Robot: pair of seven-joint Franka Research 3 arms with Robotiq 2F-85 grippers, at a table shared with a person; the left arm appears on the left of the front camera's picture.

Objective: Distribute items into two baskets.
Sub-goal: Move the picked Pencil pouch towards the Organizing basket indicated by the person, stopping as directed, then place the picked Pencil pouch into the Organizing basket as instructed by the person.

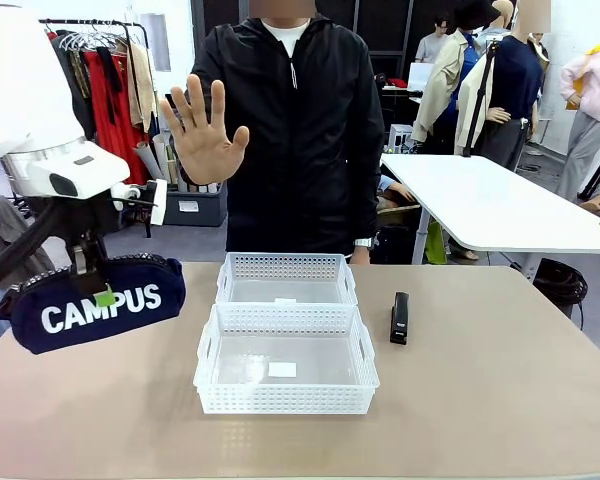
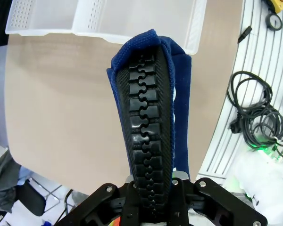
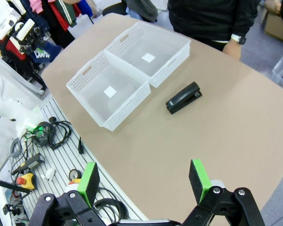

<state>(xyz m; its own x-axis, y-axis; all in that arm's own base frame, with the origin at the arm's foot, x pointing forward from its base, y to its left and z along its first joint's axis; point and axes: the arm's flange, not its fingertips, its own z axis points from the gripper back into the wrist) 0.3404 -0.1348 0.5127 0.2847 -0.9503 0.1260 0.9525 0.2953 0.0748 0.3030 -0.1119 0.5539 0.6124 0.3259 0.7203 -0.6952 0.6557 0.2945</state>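
My left gripper (image 1: 102,296) is shut on the navy "CAMPUS" pouch (image 1: 92,305) and holds it in the air at the table's left, clear of the baskets. The left wrist view looks down the pouch's black zip (image 2: 148,122), clamped between the fingers. Two empty white lattice baskets stand end to end at mid-table: the near basket (image 1: 285,398) and the far basket (image 1: 285,266). The black stapler (image 1: 399,318) lies on the table just right of them, also visible as the stapler (image 3: 183,98) in the right wrist view. My right gripper (image 3: 144,181) hangs open high above the table's near edge, nothing between its green pads.
A person in a black jacket stands at the far side with one open hand (image 1: 202,130) raised, palm toward me. The other hand (image 3: 232,47) rests near the far edge. Cables (image 3: 52,132) lie on the slatted bench beside the table (image 1: 500,390).
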